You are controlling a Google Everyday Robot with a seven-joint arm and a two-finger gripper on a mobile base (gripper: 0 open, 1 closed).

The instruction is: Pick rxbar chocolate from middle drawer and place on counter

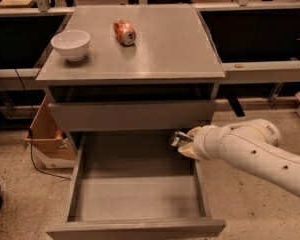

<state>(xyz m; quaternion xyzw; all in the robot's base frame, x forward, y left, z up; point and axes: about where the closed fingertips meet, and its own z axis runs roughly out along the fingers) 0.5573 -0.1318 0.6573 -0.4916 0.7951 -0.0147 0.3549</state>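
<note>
The middle drawer (135,194) is pulled wide open, and the part of its grey floor that shows is bare. My gripper (179,141) is at the drawer's back right corner, just above the right wall and under the shallower drawer front. Something small, dark and glossy shows at its tip. I cannot tell whether that is the rxbar chocolate or part of the gripper. No bar lies in the open on the drawer floor or on the counter (165,49). My white arm (250,151) reaches in from the right.
A white bowl (70,44) stands at the counter's left. A crushed orange soda can (124,31) lies near its back middle. The shallower drawer front (132,115) is shut. A cardboard box (47,134) and a black cable are on the floor to the left.
</note>
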